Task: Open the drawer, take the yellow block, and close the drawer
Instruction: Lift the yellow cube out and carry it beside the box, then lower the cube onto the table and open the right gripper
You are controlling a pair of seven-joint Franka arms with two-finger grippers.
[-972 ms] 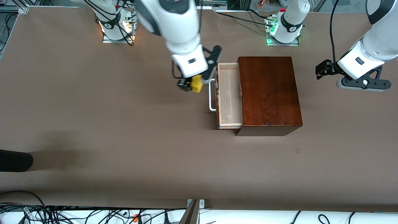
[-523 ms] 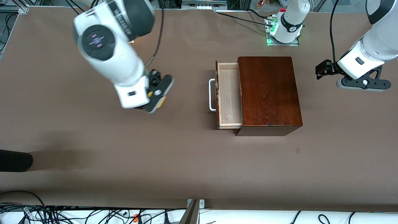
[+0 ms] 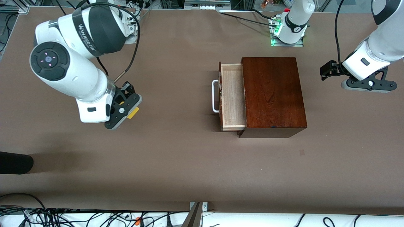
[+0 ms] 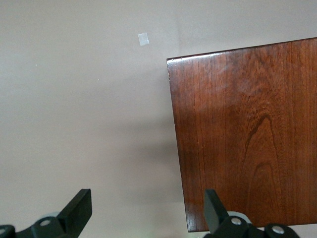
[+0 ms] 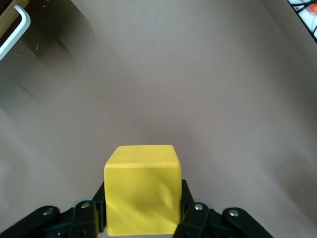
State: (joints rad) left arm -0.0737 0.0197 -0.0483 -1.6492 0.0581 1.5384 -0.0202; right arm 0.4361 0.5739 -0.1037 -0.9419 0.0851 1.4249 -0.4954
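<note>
I am holding the yellow block [image 5: 141, 188] clenched between the two fingers of my right pincer [image 3: 123, 111], up over bare table [image 3: 176, 157] toward the right arm's end, well apart from the open drawer [image 3: 233, 96]. It is looking like a small, rigid, smooth-faced bright yellow cube, probably light, so I am judging a grip across two flat sides best. My left pincer [image 3: 367, 82] is waiting released over the table beside the dark wooden box [image 3: 273, 94].
</note>
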